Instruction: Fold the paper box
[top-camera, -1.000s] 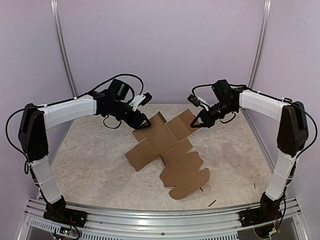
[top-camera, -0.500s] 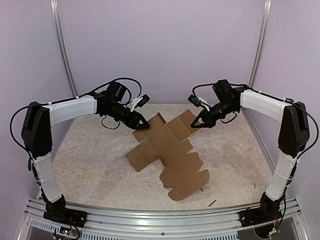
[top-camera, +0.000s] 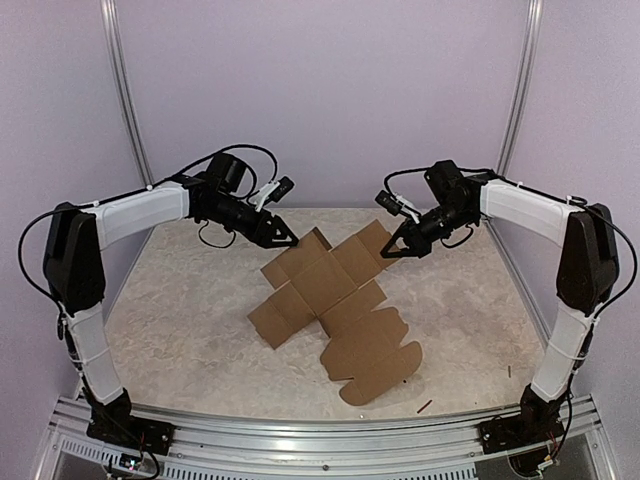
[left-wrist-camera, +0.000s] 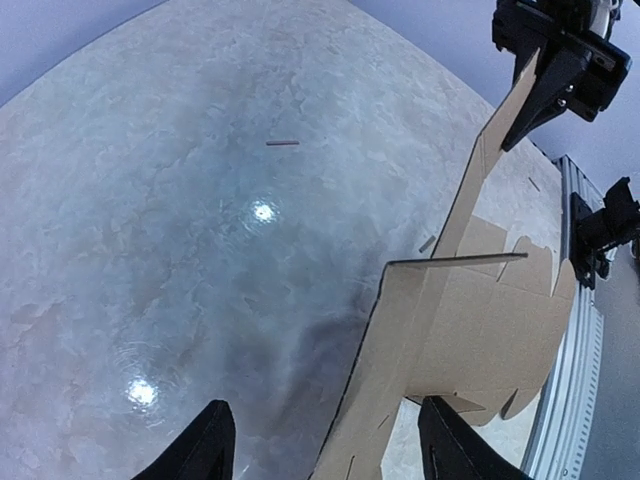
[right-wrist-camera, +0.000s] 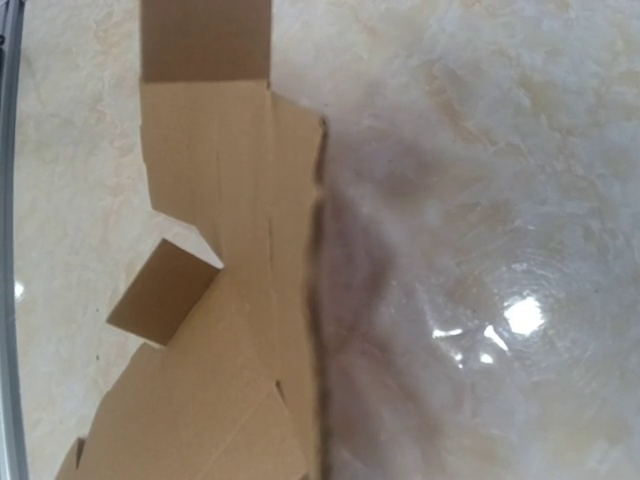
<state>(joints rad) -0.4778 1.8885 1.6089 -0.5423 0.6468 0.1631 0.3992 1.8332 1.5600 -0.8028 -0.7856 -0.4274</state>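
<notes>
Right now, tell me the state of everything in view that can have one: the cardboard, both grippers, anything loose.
paper box, unfolded die-cut sheet, slanting down from its raised far side to its near end, far right flap lifted.
right gripper, shut on the paper box's lifted flap.
left gripper, open at the far left flap, gripping nothing.
dark stick, lying loose on the table, apart from the paper box.

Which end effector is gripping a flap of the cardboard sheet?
The right end effector, shut on a raised flap of the paper box; the left end effector stands open.
</notes>
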